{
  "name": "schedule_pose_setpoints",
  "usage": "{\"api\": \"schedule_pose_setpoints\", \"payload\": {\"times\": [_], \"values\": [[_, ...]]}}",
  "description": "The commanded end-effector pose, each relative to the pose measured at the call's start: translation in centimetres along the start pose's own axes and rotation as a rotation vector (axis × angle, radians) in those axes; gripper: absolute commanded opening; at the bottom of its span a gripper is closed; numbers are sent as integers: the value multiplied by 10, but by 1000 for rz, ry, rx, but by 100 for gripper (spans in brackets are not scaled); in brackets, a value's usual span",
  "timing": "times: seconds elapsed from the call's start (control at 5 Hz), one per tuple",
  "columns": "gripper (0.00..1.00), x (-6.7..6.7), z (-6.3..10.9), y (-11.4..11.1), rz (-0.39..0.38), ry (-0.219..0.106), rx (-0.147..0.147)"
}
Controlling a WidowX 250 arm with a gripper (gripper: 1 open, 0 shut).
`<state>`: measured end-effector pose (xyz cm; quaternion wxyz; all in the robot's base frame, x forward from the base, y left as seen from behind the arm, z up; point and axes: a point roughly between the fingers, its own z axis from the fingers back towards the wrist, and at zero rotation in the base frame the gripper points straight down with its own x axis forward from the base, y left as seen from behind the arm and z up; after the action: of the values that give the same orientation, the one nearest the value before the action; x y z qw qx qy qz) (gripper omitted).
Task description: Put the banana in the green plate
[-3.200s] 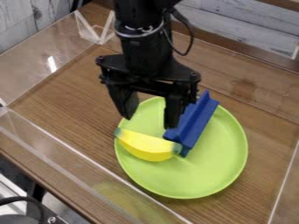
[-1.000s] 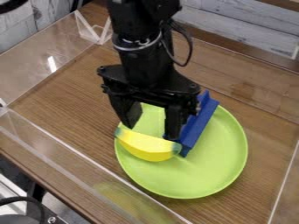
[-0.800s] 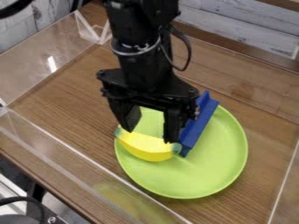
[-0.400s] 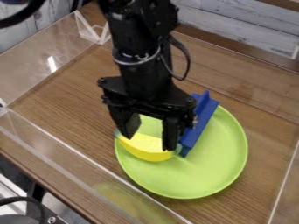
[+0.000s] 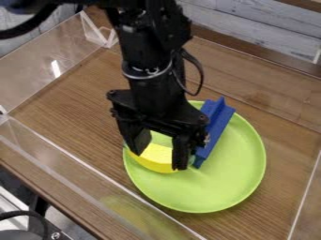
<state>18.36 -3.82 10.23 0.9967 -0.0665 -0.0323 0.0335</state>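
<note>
The hand [image 5: 160, 147] hangs straight down from the black arm [image 5: 150, 47] with its two dark fingers [image 5: 135, 142] spread wide apart, one on each side of the banana [image 5: 158, 157]. Nothing is clamped between them; the pictures do not settle whether either fingertip touches the fruit. The finger at about nine o'clock of the banana stands over the plate's rim, and the one at about three o'clock comes down just beside the blue block [image 5: 212, 127].

The banana lies inside the green plate [image 5: 232, 173], at roughly nine to ten o'clock of the plate's centre, close against the rim there. Its lower yellow curve shows below the hand, and its top between the fingers; its ends are mostly hidden behind the fingers.

The blue block, ribbed and rectangular, also sits in the plate, tilted, running from about twelve o'clock down toward the middle, with its lower end near the banana. Whether the two touch cannot be told.

The plate rests on the wooden counter [image 5: 69, 103], toward four o'clock of the view, and a clear plastic wall [image 5: 56, 173] runs along the counter's near edge.
</note>
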Motion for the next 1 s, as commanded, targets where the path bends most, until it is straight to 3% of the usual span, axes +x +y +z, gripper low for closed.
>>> {"api": "schedule_pose_setpoints", "payload": {"times": [0.0, 0.8], "values": [[100, 3, 0, 0, -15, -10, -5], [100, 2, -9, 5, -104, 17, -21]]}}
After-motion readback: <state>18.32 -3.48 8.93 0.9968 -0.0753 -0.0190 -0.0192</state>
